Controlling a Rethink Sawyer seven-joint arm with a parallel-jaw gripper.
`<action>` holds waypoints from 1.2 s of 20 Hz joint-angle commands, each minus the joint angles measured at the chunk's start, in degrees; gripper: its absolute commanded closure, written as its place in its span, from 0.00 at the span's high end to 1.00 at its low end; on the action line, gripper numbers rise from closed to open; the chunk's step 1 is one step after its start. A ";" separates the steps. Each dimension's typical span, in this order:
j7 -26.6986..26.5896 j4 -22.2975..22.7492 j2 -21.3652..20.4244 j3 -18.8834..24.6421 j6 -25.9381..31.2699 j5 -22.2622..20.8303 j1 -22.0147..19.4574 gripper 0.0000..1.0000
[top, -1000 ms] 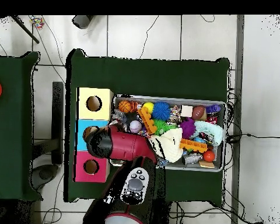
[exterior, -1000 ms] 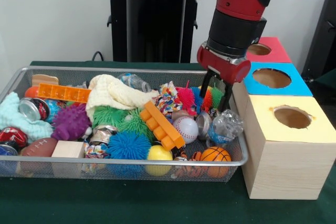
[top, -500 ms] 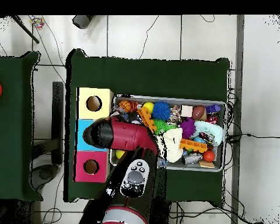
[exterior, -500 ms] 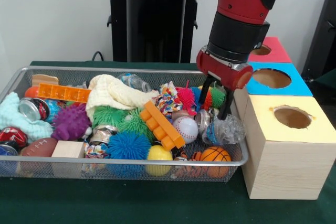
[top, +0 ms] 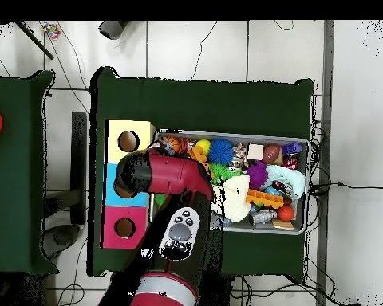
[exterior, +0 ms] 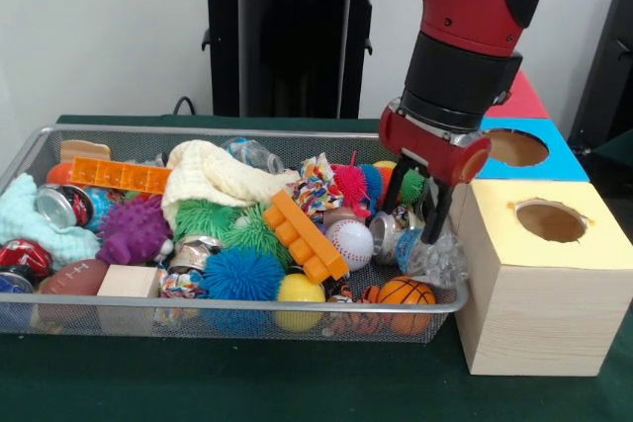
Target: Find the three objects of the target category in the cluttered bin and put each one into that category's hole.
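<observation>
Front view: gripper [exterior: 420,207], jaws spread and holding nothing, straddles the crumpled clear plastic bottle [exterior: 425,249] at the wire bin's [exterior: 247,315] right end beside the yellow-topped box [exterior: 547,274], apparently to grasp it; overhead view: arm [top: 164,177] hides that corner.

wall [exterior: 99,27]: plain white | floor [top: 227,52]: pale tiles, loose cables | table [top: 203,103]: dark green cloth

No text, label, brand, number or sign can be read in either view; printing may be present on the crushed cans [exterior: 61,207] in the wire bin [exterior: 247,315], but it cannot be made out
</observation>
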 commanded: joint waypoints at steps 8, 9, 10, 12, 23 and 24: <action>11.27 -5.03 4.91 1.40 6.07 4.83 2.67 1.00; 11.43 -5.08 5.09 1.24 5.98 5.09 2.87 1.00; 11.59 -5.13 5.27 1.08 5.88 5.35 3.07 1.00; 11.60 -5.23 5.75 0.94 5.36 5.84 3.38 1.00; 8.43 -4.29 6.70 1.49 1.51 6.39 2.12 1.00; 8.04 -4.04 6.65 1.76 0.97 6.22 1.78 1.00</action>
